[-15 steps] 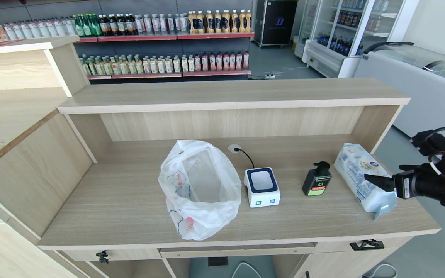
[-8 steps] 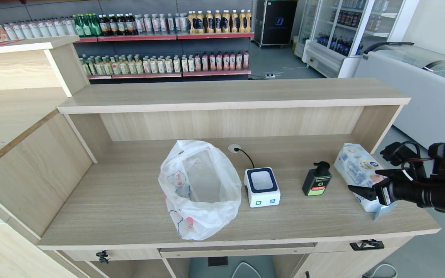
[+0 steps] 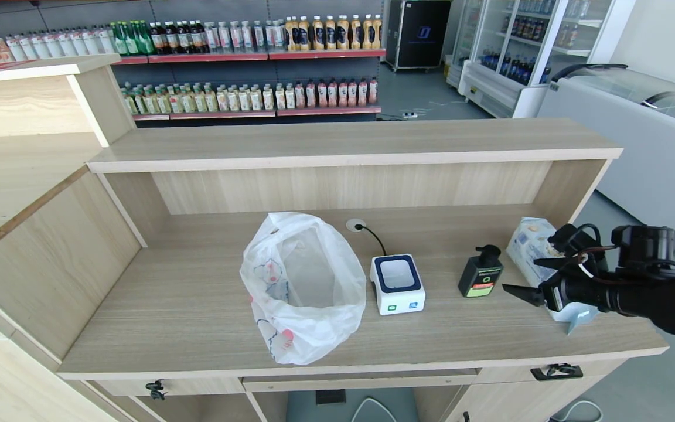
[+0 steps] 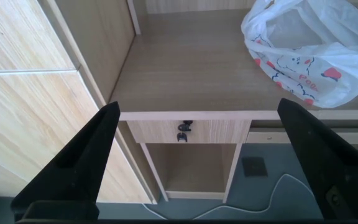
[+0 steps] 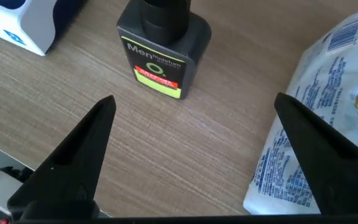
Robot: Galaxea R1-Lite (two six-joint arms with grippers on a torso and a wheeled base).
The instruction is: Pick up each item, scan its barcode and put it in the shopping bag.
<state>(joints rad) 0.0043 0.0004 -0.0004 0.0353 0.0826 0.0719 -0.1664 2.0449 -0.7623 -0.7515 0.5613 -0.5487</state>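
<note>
A white plastic shopping bag [image 3: 302, 287] stands open on the wooden counter [image 3: 185, 310]; it is also in the left wrist view [image 4: 303, 50]. Right of it sits the white scanner [image 3: 397, 283], then a black pump bottle [image 3: 480, 272] [image 5: 163, 43], then a white and blue soft package [image 3: 529, 246] [image 5: 328, 130]. My right gripper [image 3: 524, 274] [image 5: 194, 99] hangs open just right of the bottle, in front of the package, with nothing between its fingers. My left gripper [image 4: 199, 104] is open and empty, off the counter's front left corner.
The counter has a raised back shelf [image 3: 349, 143] and side walls. Drawers with key locks [image 4: 184, 129] sit under the front edge. The scanner's cable [image 3: 372, 237] runs to a hole at the back. Bare counter lies left of the bag.
My right arm has moved left and a little lower, from beside the package toward the black bottle. The things on the counter have not moved.
</note>
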